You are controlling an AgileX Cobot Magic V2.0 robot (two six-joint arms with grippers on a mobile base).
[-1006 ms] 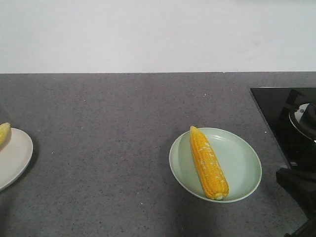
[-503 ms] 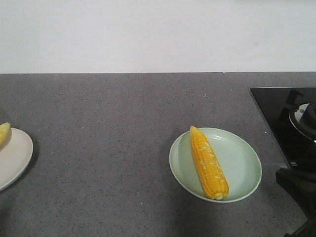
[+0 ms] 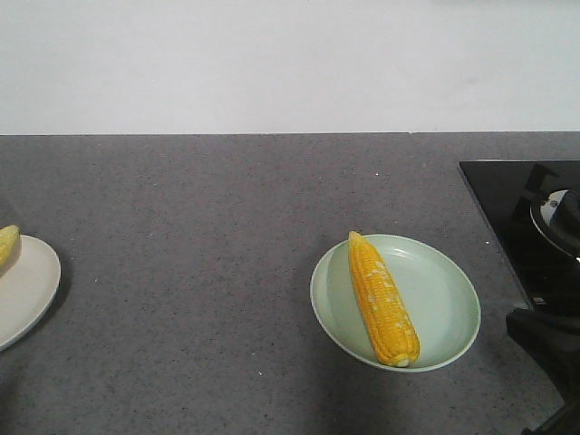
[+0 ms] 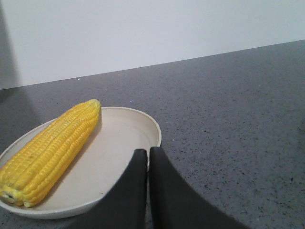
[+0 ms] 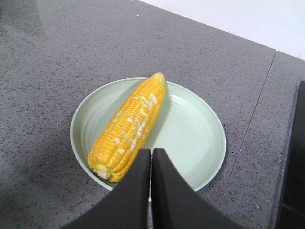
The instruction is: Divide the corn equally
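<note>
Left gripper (image 4: 148, 155) and right gripper (image 5: 151, 155) fully closed, empty (corn (image 5: 128, 127) untouched).

From the front, the beige plate (image 3: 25, 288) at the left runs off the frame edge, and only the tip of its corn cob (image 3: 7, 243) shows. The black cooktop (image 3: 521, 213) at the right is cut off too. In the right wrist view, the closed right gripper (image 5: 151, 151) covers the green plate's (image 5: 200, 143) near rim.
</note>
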